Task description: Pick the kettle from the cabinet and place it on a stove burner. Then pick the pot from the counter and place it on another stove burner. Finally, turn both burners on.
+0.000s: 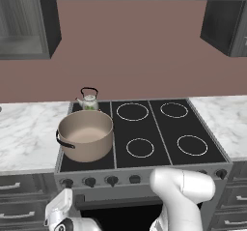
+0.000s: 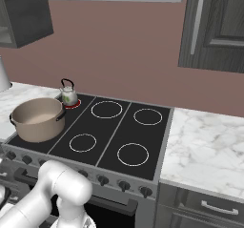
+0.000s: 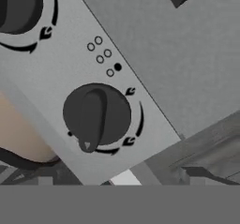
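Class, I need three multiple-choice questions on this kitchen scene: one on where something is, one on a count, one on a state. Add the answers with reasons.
1. Where does the kettle stand?
A. On the marble counter
B. Inside the wall cabinet
C. On the cooktop, at its rear left, behind the pot

2. How many burner rings have nothing on them?
A. Two
B. Four
C. Six

3. How is the pot?
A. Upright, with no lid
B. Upright, with a lid on
C. Tipped on its side

Answers:
1 C: the kettle sits on the black glass just beyond the pot's far rim.
2 B: four white ring outlines show bare, two at the rear and two at the front.
3 A: the pot's open mouth faces up and its tan inside shows.
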Tool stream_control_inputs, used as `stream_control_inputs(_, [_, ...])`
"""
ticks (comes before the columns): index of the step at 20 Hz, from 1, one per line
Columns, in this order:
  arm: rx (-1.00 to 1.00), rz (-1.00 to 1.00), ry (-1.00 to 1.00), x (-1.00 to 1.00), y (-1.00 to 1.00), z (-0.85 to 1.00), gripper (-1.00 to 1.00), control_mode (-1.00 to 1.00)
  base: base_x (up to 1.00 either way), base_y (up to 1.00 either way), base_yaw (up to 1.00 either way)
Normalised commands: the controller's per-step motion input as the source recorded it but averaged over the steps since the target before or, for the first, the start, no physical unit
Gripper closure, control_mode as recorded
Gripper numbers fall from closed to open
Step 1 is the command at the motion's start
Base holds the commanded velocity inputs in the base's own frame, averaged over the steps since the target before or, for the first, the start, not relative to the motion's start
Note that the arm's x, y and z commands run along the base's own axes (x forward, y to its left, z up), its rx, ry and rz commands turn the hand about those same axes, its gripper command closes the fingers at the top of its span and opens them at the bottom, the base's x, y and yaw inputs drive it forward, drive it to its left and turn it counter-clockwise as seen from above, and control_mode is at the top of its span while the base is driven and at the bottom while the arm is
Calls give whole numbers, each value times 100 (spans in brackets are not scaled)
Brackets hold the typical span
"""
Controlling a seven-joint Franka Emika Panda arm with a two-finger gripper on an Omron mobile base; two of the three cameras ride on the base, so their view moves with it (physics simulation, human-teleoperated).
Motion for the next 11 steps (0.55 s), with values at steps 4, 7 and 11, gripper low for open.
stream_control_inputs(4, [-2,0,0,-25,39,0,-100,-100,0,0,0])
stream_control_inputs(7, [-2,1,0,-27,39,0,-100,-100,0,0,0])
stream_control_inputs(11, [-1,0,0,-31,36,0,-100,-100,0,0,0])
